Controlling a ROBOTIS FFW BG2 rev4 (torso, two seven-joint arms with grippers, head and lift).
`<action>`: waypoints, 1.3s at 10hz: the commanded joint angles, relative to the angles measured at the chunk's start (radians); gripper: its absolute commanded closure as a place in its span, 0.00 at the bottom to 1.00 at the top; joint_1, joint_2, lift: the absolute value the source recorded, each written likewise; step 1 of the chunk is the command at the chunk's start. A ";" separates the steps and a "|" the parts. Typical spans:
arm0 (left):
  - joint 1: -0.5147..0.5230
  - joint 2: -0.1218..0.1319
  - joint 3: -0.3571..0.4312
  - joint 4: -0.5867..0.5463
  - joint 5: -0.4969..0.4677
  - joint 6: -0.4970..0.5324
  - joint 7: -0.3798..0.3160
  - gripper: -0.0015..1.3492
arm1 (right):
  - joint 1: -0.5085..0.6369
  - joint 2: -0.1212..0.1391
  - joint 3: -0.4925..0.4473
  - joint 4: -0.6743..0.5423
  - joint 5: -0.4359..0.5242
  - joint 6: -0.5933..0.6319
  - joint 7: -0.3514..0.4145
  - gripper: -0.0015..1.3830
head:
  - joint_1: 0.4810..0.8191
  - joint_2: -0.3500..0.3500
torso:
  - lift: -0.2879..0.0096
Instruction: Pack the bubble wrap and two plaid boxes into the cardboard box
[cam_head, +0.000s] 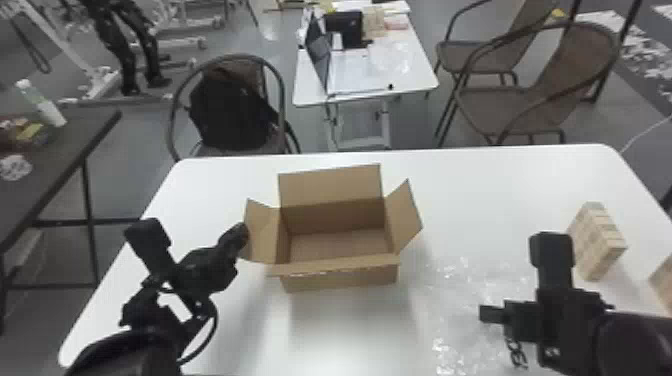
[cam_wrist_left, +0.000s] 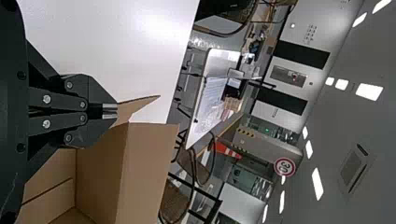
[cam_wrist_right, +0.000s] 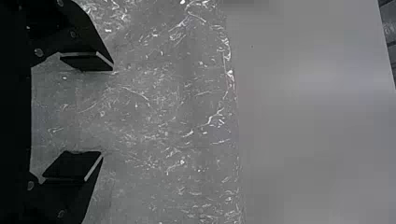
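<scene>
The cardboard box (cam_head: 340, 279) stands upright with its flaps spread and its inside bare. My left gripper (cam_head: 242, 235) is at the box's left flap; in the left wrist view the fingers of my left gripper (cam_wrist_left: 110, 111) are closed on the flap's edge (cam_wrist_left: 140, 103). Clear bubble wrap (cam_head: 450, 300) lies flat to the right of the box. Above it is my right gripper (cam_head: 510, 317); in the right wrist view my right gripper (cam_wrist_right: 95, 111) is open over the bubble wrap (cam_wrist_right: 163, 116). One plaid box (cam_head: 597, 242) stands behind the right arm, another plaid box (cam_head: 664, 285) farther right.
The white table (cam_head: 490, 185) carries all of these. Past its far edge are a chair with a black backpack (cam_head: 230, 110), a smaller white table (cam_head: 360, 70) and more chairs (cam_head: 530, 100). A dark table (cam_head: 75, 145) stands at the left.
</scene>
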 joint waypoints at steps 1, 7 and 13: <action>0.002 -0.003 0.001 0.002 0.000 -0.003 -0.001 0.90 | 0.028 -0.010 -0.002 -0.020 -0.041 -0.054 0.000 0.75 | 0.63 0.75 | 0.73; 0.006 -0.003 -0.001 0.003 0.000 -0.009 0.000 0.90 | 0.076 -0.012 -0.023 -0.226 -0.104 -0.071 -0.014 0.76 | 0.63 0.77 | 0.73; 0.004 -0.003 -0.004 0.003 0.000 -0.012 -0.001 0.90 | -0.046 -0.035 -0.211 -0.565 -0.316 0.219 -0.020 0.76 | 0.63 0.75 | 0.73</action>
